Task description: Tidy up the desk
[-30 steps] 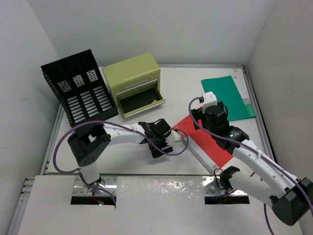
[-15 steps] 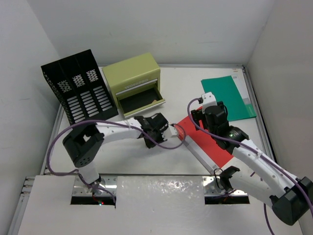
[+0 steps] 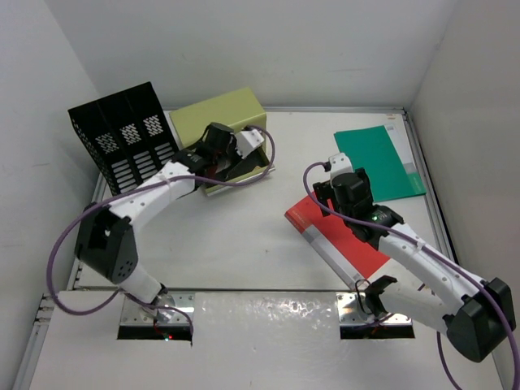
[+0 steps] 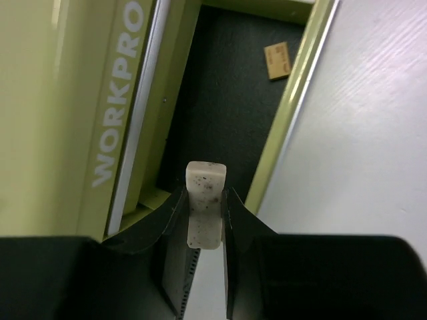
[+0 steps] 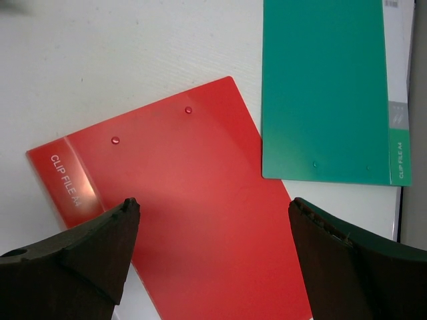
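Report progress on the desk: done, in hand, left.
Done: a small tan piece lies in the open drawer. In hand: left gripper shut on an eraser above that drawer. Left: red clip file and green clip file lie on the desk, right gripper open over the red one.

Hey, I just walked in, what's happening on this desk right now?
The left gripper is clamped on a small white eraser and holds it over the open drawer of the olive-green box, where a small tan piece lies. The right gripper hangs open above the red clip file on the desk, touching nothing. A green file lies beside it, and a black file rack stands at the back left.
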{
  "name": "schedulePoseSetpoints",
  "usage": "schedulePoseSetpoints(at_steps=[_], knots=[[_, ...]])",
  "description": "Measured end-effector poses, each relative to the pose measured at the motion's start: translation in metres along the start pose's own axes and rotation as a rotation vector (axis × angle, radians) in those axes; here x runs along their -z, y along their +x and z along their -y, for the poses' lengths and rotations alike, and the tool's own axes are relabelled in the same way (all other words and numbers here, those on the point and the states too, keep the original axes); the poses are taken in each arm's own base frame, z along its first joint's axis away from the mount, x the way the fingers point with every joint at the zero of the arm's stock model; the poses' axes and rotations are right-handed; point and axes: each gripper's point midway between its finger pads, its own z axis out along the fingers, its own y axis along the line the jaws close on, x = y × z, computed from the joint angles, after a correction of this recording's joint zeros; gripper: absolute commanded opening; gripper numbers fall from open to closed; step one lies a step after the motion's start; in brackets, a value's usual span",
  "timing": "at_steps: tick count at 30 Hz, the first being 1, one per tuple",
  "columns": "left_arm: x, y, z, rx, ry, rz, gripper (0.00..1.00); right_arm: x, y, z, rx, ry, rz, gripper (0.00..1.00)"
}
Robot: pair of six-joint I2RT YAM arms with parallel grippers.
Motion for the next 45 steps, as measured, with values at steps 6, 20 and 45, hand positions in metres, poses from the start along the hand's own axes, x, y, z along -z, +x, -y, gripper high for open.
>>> schedulePoseSetpoints(at_steps=[6, 20, 45], knots=[[-0.064, 0.035, 0.007, -0.051, 0.023, -0.121, 0.0, 0.001, -0.004, 0.0, -0.01, -0.002, 0.015, 0.89], [-0.103, 0.059, -0.009, -0.061, -0.019, -0.185, 0.5, 0.0, -0.005, -0.013, -0.009, -0.073, 0.022, 0.89], [0.074, -0.101, -0.189, 0.26, -0.341, 0.296, 0.64, -0.084, -0.155, -0.135, -0.493, -0.565, 0.179, 0.0]])
